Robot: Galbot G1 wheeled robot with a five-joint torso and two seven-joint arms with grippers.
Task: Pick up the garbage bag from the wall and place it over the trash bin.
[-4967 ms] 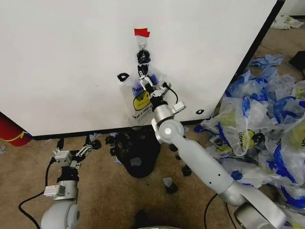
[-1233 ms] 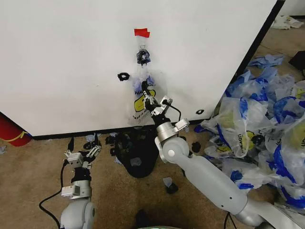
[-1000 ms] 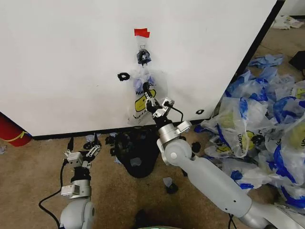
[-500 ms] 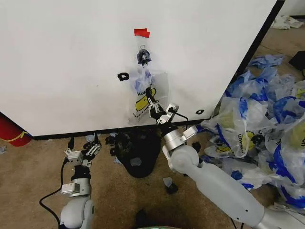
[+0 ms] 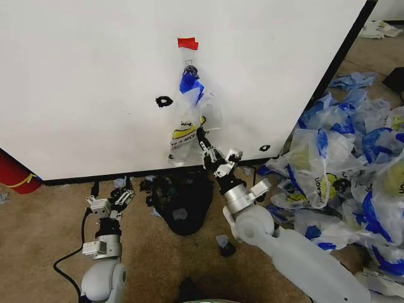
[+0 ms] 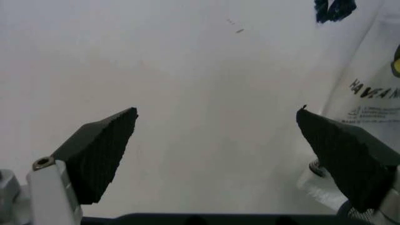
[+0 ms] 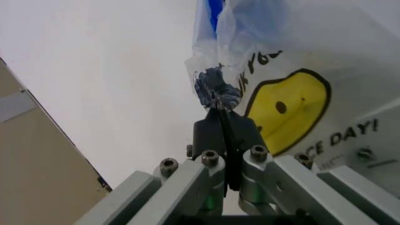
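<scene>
Wall (image 5: 88, 88): a big white panel with a black edge stood on tan carpet; a red tape strip (image 5: 187, 43) sat near its top, a hook (image 5: 189, 64) just below the strip; small dark marks showed on the panel to the left of the bag and low to its right.
Bag (image 5: 189, 123): hung against the wall under the hook; blue handles bunched at the top; the yellow smiley and dark lettering were creased and pulled in toward the middle; the lower part hung loose down to the panel's foot.
Right gripper (image 5: 201, 140): reached up from the lower right to the middle of the bag; in the right wrist view its fingers (image 7: 224, 133) were pressed together on a twisted fold of the plastic, beside the smiley; so it was grasping the bag.
Left gripper (image 5: 110, 202): low at the left, near the foot of the wall, well apart from the bag; in the left wrist view its two dark pads (image 6: 100, 150) stood wide apart, facing the wall, nothing between them.
Bin (image 5: 183, 202): black, on the carpet below the bag, just beside the right arm; small black scraps lay around it.
Bag heap (image 5: 353, 164): many blue-and-white bags lay piled on the floor at the right.
</scene>
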